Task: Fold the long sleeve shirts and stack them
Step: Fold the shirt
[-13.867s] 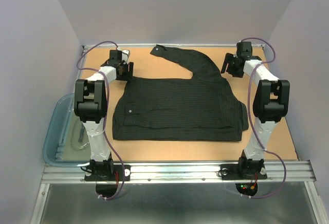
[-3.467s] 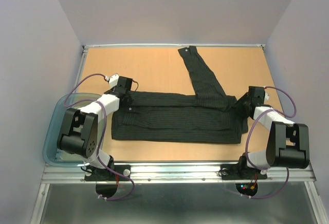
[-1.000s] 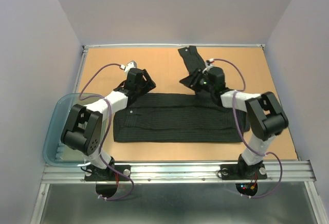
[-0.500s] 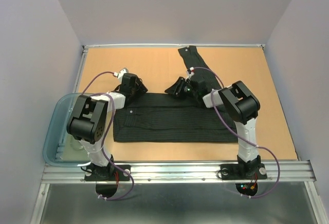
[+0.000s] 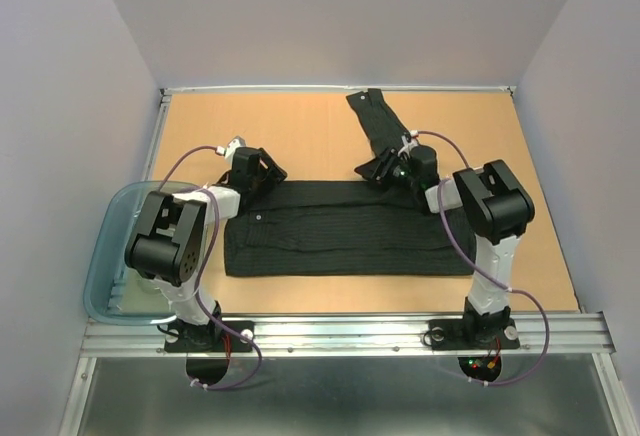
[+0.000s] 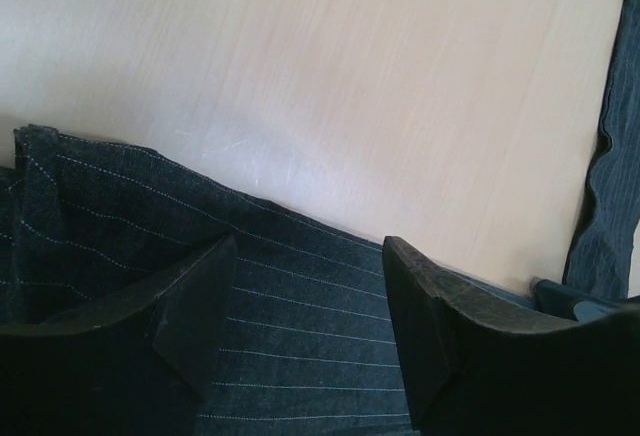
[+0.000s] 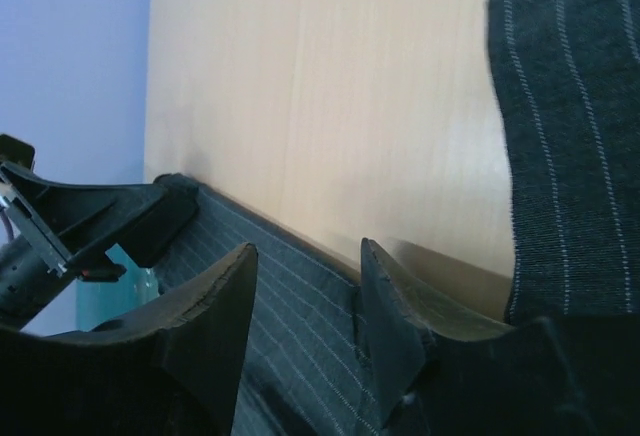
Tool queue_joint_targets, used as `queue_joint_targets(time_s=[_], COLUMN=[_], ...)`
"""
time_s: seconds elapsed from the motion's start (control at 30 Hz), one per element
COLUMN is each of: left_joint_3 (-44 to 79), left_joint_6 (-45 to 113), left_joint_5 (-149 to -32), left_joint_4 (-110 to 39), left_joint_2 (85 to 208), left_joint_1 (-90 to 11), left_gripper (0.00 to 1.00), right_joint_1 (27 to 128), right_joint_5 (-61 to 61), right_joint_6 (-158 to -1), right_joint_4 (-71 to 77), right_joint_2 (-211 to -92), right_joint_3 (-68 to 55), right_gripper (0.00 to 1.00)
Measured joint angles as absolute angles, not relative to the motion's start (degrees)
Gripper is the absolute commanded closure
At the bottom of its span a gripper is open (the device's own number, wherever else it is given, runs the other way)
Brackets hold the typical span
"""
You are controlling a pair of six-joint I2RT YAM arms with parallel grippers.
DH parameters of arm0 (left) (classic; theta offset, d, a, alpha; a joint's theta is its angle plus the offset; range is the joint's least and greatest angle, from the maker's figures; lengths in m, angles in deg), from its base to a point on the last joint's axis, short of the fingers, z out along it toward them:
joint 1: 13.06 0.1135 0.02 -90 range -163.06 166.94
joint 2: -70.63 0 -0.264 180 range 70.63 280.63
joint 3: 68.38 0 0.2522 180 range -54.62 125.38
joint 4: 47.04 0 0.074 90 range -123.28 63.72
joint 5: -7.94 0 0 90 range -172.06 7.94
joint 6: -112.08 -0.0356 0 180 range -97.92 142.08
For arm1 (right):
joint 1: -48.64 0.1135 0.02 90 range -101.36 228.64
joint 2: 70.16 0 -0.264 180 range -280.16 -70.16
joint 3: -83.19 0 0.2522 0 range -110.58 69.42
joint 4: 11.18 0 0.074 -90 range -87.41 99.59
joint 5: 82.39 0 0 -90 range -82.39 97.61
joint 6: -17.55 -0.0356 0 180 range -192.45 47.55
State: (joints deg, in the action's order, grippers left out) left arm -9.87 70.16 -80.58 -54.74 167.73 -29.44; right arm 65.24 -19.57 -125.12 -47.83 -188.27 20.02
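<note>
Both pairs of jaws stand open, empty. The left gripper [image 6: 310,256] and right gripper [image 7: 307,256] hang over the far edge of the shirt [image 5: 340,231] (to grasp it, I think).

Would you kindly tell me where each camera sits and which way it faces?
Top external: above and behind the bases, looking down on table, shirt, left arm and right arm.
Left wrist: low over the shirt's far edge, facing bare table; left fingers show.
Right wrist: low at that edge, facing along it toward the left arm; right fingers show.
Shared: both wrist views catch the sleeve and shirt edge.
</note>
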Motion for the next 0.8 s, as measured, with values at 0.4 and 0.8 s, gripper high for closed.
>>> queue_joint_targets(time_s=[0.4, 0.8], left_joint_3=[-5.0, -4.8], left_joint_6=[61.9, 50.8], left_joint_5=[-81.2, -82.7], left_joint_4=[-42.7, -35.3], left_joint_2=[157.3, 142.3], left_joint_1=[-29.5, -29.5], left_gripper=[0.01, 0.03], right_joint_1=[62.1, 57.8], right_joint_5=[-9.2, 9.0], right_joint_6=[-95.2, -75.4], right_joint_4=[-10.0, 5.2], right_joint_2=[-180.9, -193.8], right_joint_3=[-9.7, -21.5], right_gripper=[0.21, 0.27])
